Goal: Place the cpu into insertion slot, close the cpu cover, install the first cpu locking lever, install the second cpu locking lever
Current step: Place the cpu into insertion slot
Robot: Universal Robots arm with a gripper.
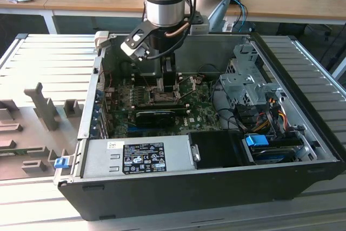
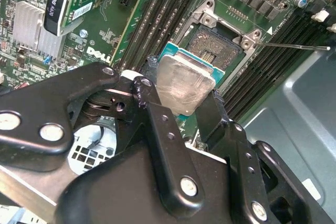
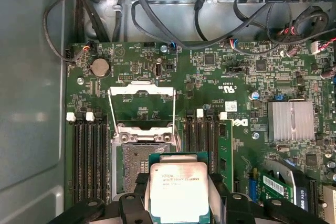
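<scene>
My gripper [image 1: 165,87] reaches down into the open computer case over the green motherboard. It is shut on the cpu [image 2: 186,85], a flat square chip with a silver-grey top, gripped by two opposite edges between black fingers [image 2: 152,77]. The cpu [image 3: 179,192] hangs just beside and partly over the insertion slot [image 3: 135,165], a dark square socket with a metal rim; the same slot [image 2: 220,45] lies bare. The cpu cover [image 3: 142,92] stands flipped open past the socket. A thin locking lever [image 2: 294,46] sticks out raised beside the socket.
Memory slots [image 3: 89,156] flank the socket on both sides. A black graphics card [image 1: 157,114] lies just in front, a grey power supply [image 1: 140,158] along the near wall. Drive cage [image 1: 246,82] and cable bundles [image 1: 270,112] fill the exterior view's right.
</scene>
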